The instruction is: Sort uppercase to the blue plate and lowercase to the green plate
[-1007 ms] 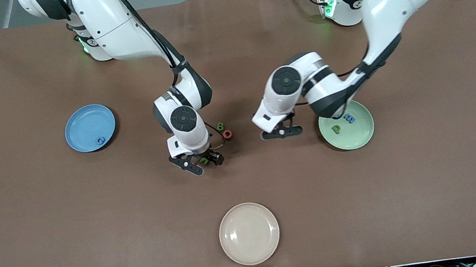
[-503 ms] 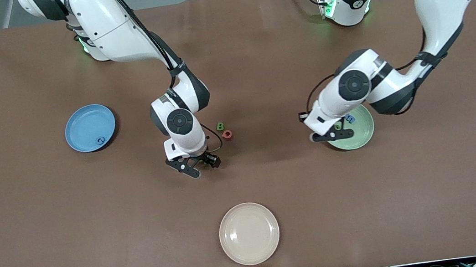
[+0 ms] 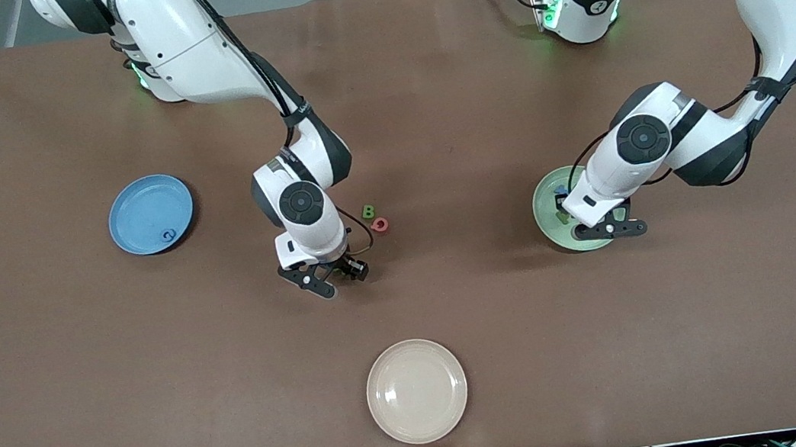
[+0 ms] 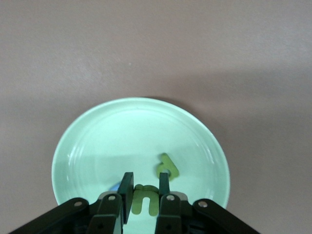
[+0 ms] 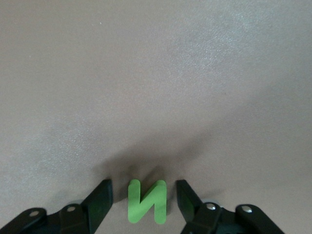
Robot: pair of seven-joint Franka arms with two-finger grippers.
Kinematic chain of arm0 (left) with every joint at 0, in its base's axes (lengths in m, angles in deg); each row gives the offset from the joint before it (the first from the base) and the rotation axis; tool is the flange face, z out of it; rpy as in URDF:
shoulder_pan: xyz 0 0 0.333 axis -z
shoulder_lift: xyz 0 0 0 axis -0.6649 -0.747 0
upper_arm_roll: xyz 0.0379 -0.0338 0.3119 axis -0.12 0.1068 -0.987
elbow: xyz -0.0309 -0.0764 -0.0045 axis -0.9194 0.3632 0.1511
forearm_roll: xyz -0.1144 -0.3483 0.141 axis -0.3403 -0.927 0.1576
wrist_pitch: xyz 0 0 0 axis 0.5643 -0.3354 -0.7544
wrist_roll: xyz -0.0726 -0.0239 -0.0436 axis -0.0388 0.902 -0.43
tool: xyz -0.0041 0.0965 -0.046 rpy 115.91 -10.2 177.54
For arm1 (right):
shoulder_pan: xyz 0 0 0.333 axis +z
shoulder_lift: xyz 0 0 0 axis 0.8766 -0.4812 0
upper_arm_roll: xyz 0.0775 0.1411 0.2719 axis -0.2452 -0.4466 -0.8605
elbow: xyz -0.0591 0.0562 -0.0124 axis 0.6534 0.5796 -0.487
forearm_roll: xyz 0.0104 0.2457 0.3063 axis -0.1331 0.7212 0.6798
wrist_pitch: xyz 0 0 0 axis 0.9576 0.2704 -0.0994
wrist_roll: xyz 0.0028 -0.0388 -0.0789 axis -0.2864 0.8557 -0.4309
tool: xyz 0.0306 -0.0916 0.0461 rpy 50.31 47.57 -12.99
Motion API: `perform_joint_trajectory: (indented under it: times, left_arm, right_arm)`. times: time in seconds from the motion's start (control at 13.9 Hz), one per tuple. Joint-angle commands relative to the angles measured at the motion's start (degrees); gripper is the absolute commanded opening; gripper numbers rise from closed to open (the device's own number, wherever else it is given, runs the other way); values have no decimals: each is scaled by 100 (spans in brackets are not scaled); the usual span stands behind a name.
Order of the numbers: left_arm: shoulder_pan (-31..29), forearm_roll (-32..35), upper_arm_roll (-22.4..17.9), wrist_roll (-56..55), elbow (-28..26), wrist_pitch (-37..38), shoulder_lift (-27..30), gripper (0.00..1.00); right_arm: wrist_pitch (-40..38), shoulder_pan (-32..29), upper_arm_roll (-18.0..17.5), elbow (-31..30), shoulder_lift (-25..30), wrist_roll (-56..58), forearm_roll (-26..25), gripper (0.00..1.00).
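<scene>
The green N (image 5: 146,201) is bracketed between the half-open fingers of the right gripper (image 3: 332,276), not yet clamped. The green u (image 4: 144,200) is held pinched by the left gripper (image 4: 144,194) over the green plate (image 4: 87,146). An off-centre closure could tip the N aside.

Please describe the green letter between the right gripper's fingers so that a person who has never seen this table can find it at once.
Start from the cream plate at the table's near edge; farther from the camera, mid-table, the right gripper is down at the table. Between its open fingers stands a small green N, not yet gripped. Its neighbours, a green B and a red round letter, lie apart, farther from the camera.
</scene>
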Motion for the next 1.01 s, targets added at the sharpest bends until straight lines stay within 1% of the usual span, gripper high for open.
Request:
perform_joint_trajectory:
  times: [0.0,0.07,0.14,0.22,0.36,0.43,0.5,0.65,0.72,0.86,0.93]
  left_arm:
    - [-70,293,-160,92,-159,-373,16,0]
    - [-70,320,-222,162,-168,-496,-11,0]
    - [-70,338,-344,207,-211,-637,-11,0]
    - [-61,338,-406,207,-255,-760,-11,1]
    - [-61,338,-442,207,-291,-822,-11,3]
    - [-61,338,-442,207,-291,-823,-11,10]
    - [-61,329,-442,224,-291,-823,-2,35]
    - [-61,338,-442,565,-238,-823,24,95]
    - [-61,338,-442,628,-212,-823,24,100]
    - [-70,312,-425,638,-168,-796,68,100]
    - [-53,268,-407,629,-89,-753,77,100]
  right_arm:
    - [-27,-64,-21,38,-121,87,34,22]
    - [-71,-73,-21,29,-112,96,42,10]
    - [-106,-81,-21,29,-112,96,43,3]
    - [-133,-108,-21,29,-112,104,34,1]
    - [-316,-169,-21,38,-77,113,34,0]
    - [-561,-222,-4,38,-51,148,16,0]
    - [-859,-300,-3,38,71,279,16,0]
    - [-1440,-476,5,47,343,534,16,0]
    - [-1686,-616,5,29,510,683,25,0]
    - [-2449,-775,58,-23,818,1252,-27,0]
    - [-2767,-793,197,-50,941,1465,-158,0]
